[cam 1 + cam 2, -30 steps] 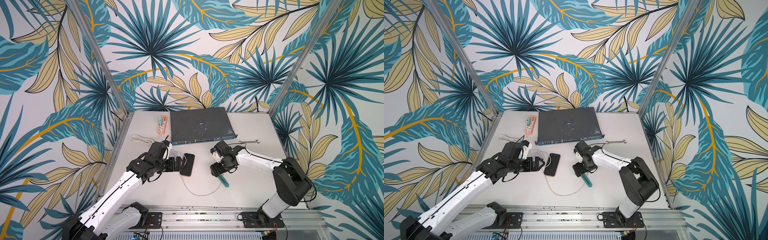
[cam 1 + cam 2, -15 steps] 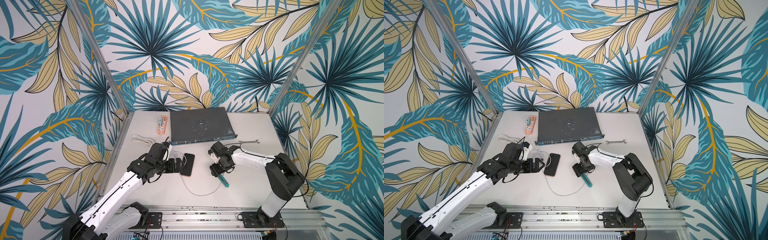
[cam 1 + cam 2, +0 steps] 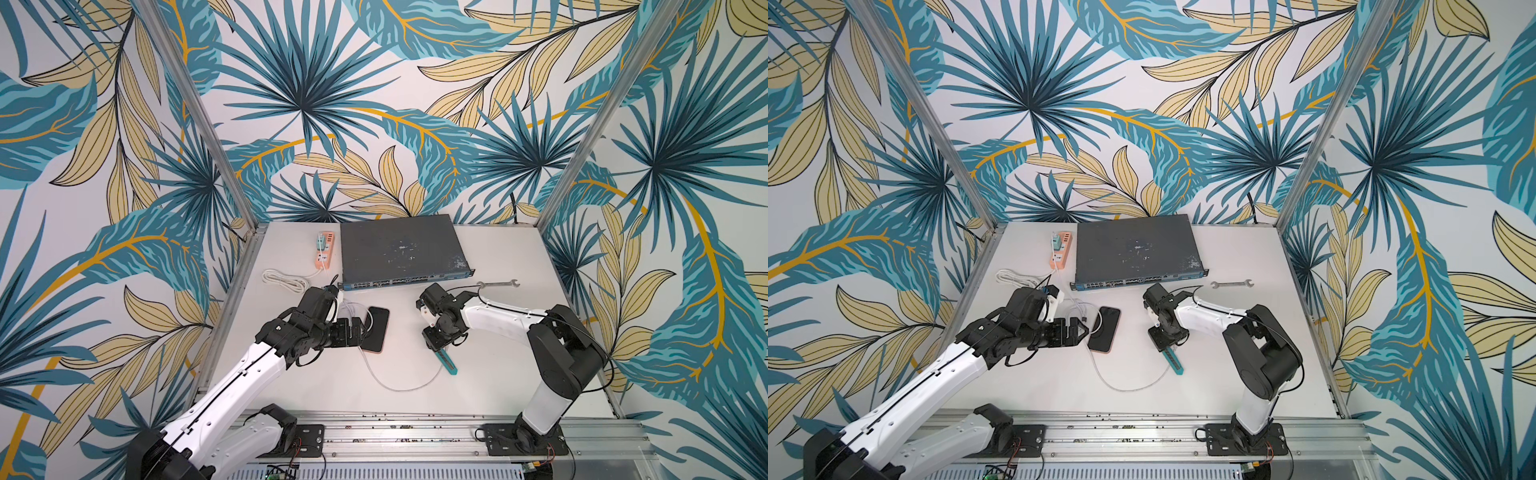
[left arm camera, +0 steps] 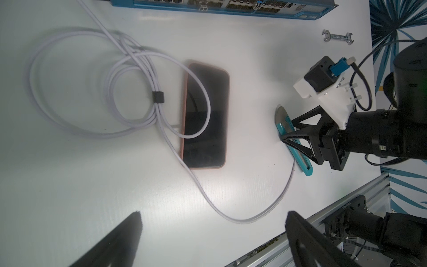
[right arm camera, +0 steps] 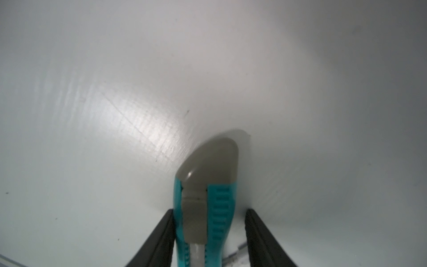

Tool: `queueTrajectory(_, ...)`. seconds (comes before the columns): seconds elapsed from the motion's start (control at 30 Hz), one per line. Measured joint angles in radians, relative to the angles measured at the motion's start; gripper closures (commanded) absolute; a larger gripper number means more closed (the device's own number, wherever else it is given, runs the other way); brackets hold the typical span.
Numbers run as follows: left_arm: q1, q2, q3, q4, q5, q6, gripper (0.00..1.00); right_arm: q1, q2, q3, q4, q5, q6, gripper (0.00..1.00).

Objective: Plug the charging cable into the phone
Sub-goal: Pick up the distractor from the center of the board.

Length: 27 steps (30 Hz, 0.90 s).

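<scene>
Teal and grey, a utility knife [image 5: 203, 166] lies right of centre, straddled by the right gripper [image 5: 210, 210]: one finger touches its side and the other stands just clear, so it is not clamped. The phone [image 3: 376, 328] lies flat left of centre. The charging cable [image 4: 158, 108] loops across its screen and trails near-right to the knife. The left gripper [image 4: 213, 216] gapes wide by the phone's left edge.

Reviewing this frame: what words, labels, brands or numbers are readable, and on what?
None can be read.
network switch: front port markings, too small and blurred.
arm base mount: a short printed word, too blurred.
power strip: no legible marking.
</scene>
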<state>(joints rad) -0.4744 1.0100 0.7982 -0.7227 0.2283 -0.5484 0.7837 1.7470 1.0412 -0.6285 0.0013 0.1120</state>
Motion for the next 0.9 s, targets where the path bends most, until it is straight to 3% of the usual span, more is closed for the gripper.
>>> queueTrajectory(0.4, 0.0, 0.021, -0.024, 0.001, 0.0, 0.001, 0.0, 0.041, 0.003, 0.003, 0.003, 0.08, 0.011, 0.7)
queueTrajectory(0.9, 0.0, 0.021, -0.039, 0.057, 0.031, -0.014, 0.0, 0.041, -0.014, 0.117, -0.04, 0.104, 0.03, 0.72)
